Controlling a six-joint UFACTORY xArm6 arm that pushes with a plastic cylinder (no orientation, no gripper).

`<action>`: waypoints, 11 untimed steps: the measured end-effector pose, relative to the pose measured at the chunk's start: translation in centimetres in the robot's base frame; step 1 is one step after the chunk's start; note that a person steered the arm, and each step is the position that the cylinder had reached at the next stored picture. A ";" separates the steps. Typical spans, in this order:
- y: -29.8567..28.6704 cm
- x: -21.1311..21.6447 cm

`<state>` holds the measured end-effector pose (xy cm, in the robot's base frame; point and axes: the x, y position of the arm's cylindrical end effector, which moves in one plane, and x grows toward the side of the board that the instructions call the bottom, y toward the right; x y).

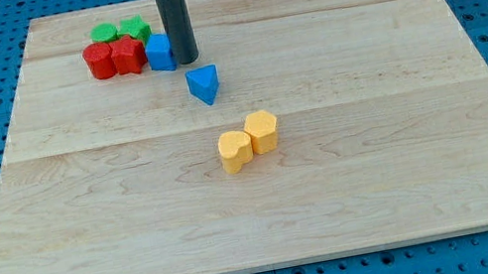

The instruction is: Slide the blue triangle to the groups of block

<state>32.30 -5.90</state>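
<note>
The blue triangle lies on the wooden board, a little above the middle and left of centre. My tip stands just above and to the left of it, a short gap apart, right beside a blue block. That blue block sits at the right end of a group near the view's top left: two red blocks and two green blocks behind them.
Two yellow blocks touch each other near the board's centre, below the blue triangle. The wooden board rests on a blue perforated base.
</note>
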 end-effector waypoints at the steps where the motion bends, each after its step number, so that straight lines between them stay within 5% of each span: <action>1: 2.8 0.0; 2: 11.9 1.5; 3: 10.7 6.7; 5: -1.5 7.4; 6: -2.7 7.8; 8: 6.8 7.6; 11: -3.0 5.9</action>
